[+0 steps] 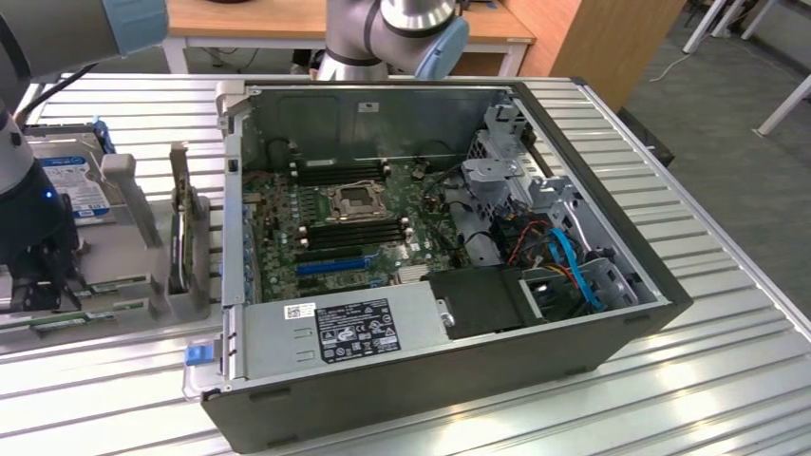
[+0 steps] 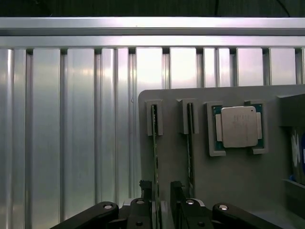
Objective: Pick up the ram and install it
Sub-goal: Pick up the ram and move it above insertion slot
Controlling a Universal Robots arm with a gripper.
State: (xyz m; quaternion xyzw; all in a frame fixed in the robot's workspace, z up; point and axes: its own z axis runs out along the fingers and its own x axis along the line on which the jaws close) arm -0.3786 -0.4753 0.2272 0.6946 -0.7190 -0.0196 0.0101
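Grey plastic holder [image 2: 238,181] lay on ribbed metal table [image 2: 71,119]. In holder: thin green ram stick [image 2: 155,143] on edge, second stick [image 2: 190,148] just beside, square silver processor chip [image 2: 237,126] next.

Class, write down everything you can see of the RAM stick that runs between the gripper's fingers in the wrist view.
The RAM stick is seen edge-on as a long, very thin green board. It stands on its edge on the grey holder plate, with one end tucked into a small grey bracket. Its other end passes between the open fingers, which straddle it without visibly clamping it. A second stick lies parallel beside it, apart.
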